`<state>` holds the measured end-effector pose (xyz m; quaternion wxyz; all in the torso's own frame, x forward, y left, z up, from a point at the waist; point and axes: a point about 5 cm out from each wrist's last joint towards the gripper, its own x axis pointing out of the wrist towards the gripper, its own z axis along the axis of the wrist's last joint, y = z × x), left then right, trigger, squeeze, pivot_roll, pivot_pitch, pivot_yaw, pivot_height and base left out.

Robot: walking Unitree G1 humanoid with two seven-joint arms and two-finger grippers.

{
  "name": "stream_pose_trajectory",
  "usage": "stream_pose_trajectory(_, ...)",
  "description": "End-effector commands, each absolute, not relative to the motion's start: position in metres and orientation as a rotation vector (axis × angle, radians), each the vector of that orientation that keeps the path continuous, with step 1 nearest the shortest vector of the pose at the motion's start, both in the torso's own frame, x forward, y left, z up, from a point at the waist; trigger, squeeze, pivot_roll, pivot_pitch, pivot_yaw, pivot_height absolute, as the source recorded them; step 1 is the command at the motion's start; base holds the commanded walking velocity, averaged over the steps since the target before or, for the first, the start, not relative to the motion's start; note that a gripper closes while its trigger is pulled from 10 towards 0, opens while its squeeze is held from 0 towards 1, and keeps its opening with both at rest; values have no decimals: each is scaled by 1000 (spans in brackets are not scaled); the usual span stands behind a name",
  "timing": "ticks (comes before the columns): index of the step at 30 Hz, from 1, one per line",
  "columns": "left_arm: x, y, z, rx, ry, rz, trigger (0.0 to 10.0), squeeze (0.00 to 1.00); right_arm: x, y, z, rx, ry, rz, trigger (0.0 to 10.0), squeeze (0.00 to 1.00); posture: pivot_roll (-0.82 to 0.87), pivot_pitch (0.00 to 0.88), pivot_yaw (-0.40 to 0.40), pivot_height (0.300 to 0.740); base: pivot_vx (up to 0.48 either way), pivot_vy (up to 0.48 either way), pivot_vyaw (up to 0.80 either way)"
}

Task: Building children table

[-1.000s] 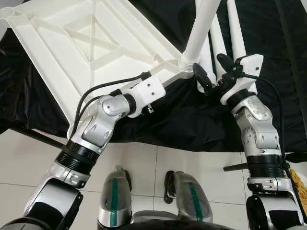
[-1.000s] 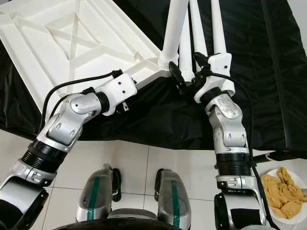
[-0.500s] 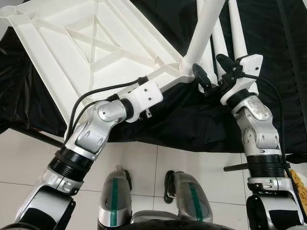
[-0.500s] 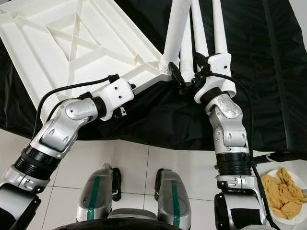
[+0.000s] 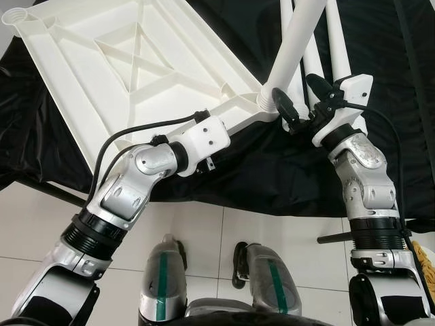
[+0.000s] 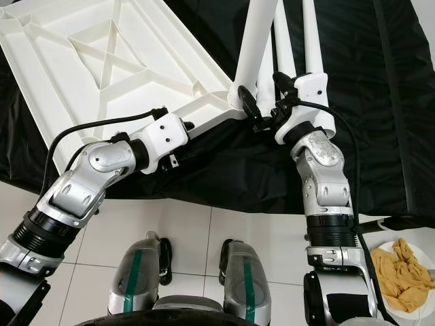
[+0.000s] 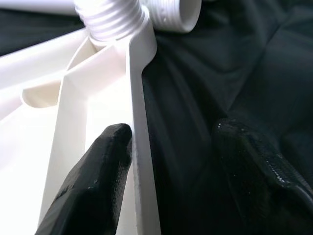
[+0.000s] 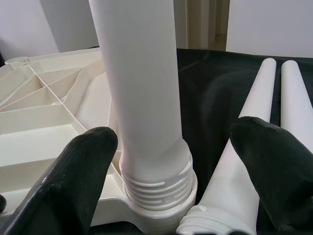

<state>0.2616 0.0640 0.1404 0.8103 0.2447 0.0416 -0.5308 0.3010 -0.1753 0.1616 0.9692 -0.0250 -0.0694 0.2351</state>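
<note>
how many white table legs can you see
4. One leg stands screwed into the tabletop corner; three loose legs lie side by side on the black cloth. More may lie out of frame.

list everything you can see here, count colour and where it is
table top: 1, white, upside down on the black cloth, ribbed underside up
upright leg: 1, white, threaded end in the table top's near corner socket
loose legs: 3, white, lying side by side on the cloth beyond the right hand
cloth: 1, black, spread under all the table parts
floor tiles: white, in front of the cloth
yellow rag: 1, in a white dish on the floor at the robot's right
left hand: 1, black fingers open astride the table top's edge rib
right hand: 1, black fingers open either side of the upright leg's base
robot feet: 2, silver and green, on the tiles
</note>
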Motion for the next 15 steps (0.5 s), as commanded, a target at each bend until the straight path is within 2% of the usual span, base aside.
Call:
stream_pose_trajectory(1, 247, 55, 140, 512, 115, -1346, 10000, 0, 302, -178, 160, -37, -123, 477, 10000, 0, 48, 60, 25, 740, 0, 0, 0)
stream_pose_trajectory(9, 248, 55, 140, 527, 99, -1331, 10000, 0, 303, -177, 160, -38, -123, 484, 10000, 0, 49, 59, 25, 740, 0, 0, 0)
stream_pose_trajectory(10, 256, 57, 141, 539, 87, -1269, 10000, 0, 303, -177, 160, -38, -122, 484, 10000, 0, 50, 58, 23, 740, 0, 0, 0)
stream_pose_trajectory(15, 268, 61, 148, 510, 83, -1183, 10000, 0, 303, -177, 159, -35, -117, 487, 10000, 0, 57, 56, 15, 740, 0, 0, 0)
